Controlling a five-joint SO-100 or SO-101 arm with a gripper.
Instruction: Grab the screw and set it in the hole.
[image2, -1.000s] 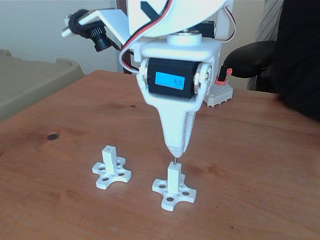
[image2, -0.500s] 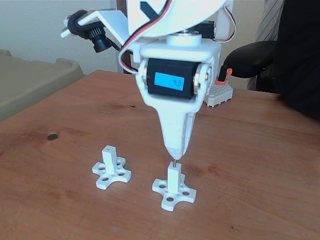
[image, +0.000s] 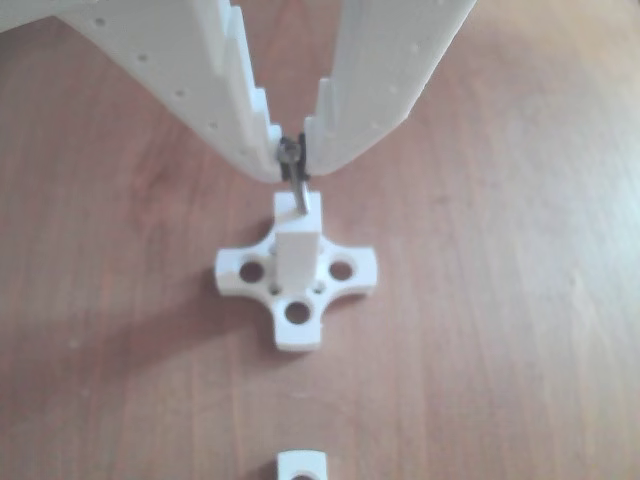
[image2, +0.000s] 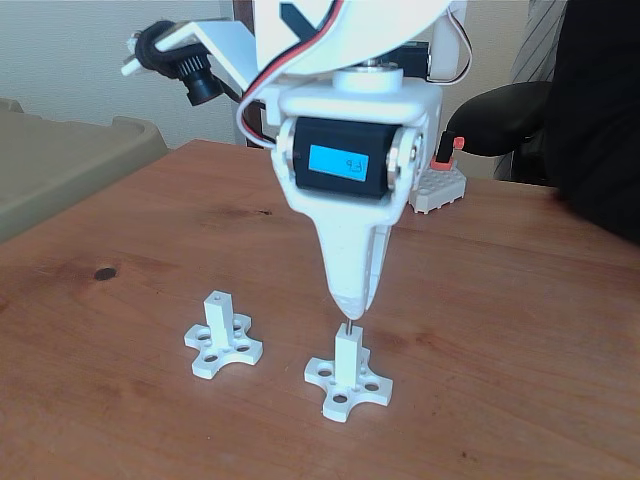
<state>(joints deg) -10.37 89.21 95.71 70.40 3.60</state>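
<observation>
The white two-finger tool (image2: 349, 300) points straight down (arm upright), pinching the thin silvery metal screw (image: 293, 178) over the white plastic post's tiny hole (image: 298, 212).

place: home or small office room | signs: wooden surface (image2: 520, 330), black office chair (image2: 505, 115) behind it, plain light wall (image2: 70, 60), beige plastic bin (image2: 60, 165) at the left edge

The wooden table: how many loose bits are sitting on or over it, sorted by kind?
White posts with cross bases: 2
Screw held in the gripper: 1
Grey brick block with a red-topped piece: 1
Total: 4
</observation>
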